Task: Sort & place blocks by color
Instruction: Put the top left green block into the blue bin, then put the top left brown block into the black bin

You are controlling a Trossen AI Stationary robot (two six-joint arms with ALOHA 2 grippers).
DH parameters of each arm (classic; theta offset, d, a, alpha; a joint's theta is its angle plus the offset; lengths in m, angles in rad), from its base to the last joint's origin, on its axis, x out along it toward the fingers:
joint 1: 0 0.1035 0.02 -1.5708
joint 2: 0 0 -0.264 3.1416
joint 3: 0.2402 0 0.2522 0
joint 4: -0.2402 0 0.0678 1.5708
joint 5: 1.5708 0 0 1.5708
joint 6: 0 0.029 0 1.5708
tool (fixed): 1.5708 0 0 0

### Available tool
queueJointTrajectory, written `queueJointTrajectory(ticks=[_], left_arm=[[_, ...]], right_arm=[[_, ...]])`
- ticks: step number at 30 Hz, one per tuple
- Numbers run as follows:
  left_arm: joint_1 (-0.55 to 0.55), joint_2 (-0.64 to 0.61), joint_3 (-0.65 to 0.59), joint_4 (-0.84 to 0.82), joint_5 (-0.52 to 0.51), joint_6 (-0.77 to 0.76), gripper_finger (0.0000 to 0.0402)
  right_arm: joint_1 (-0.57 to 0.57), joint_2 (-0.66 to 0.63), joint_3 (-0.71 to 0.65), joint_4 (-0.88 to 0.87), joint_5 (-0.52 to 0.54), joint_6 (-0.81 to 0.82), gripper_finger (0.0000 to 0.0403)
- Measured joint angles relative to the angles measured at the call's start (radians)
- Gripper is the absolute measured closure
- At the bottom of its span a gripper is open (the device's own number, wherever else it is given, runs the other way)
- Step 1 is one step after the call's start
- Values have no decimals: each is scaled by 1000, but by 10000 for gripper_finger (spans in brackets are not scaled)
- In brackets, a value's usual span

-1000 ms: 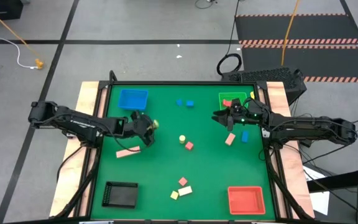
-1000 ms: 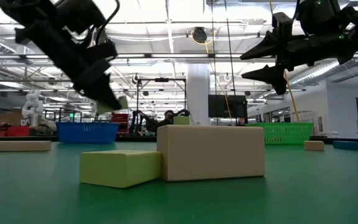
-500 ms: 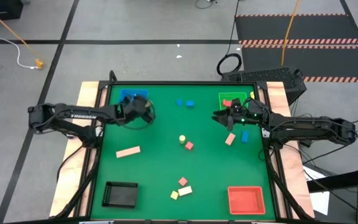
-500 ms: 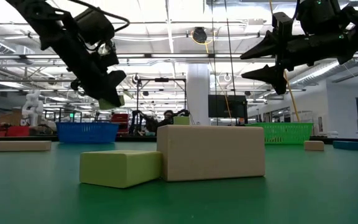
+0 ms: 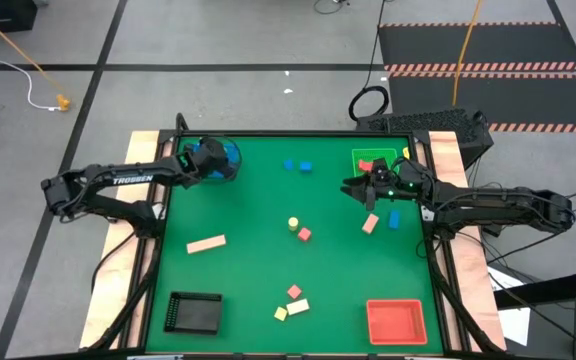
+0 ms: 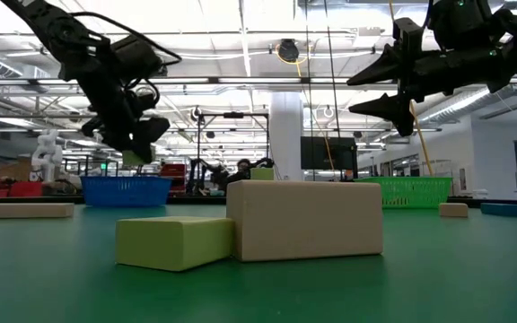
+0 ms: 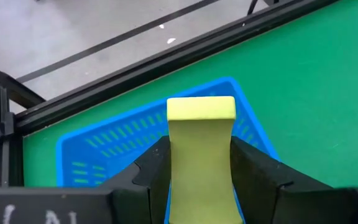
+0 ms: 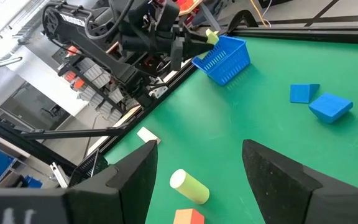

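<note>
While hidden from above, a yellow-green block is seen clamped in the left gripper over the blue tray; the right gripper is spread above the green counter.

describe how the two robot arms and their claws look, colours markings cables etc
Both arms are dark, nearly black, built from slim jointed segments. The left arm carries white lettering along its forearm, and thin black cables loop beside it. The left claw has two broad, flat, matte black fingers. The right claw has the same wide black fingers, and small green lights glow near the right arm's wrist.
</note>
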Motion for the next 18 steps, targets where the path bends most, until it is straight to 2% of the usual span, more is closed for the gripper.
queueJointTrajectory(ticks=[3,11,18], left_arm=[[10,0,0,-1,3,0,243],[15,0,0,0,3,1,173],[-62,0,-1,97,9,84,175]], right_arm=[[0,0,0,0,0,0,177],[0,0,0,0,0,0,177],[0,0,0,0,0,0,177]])
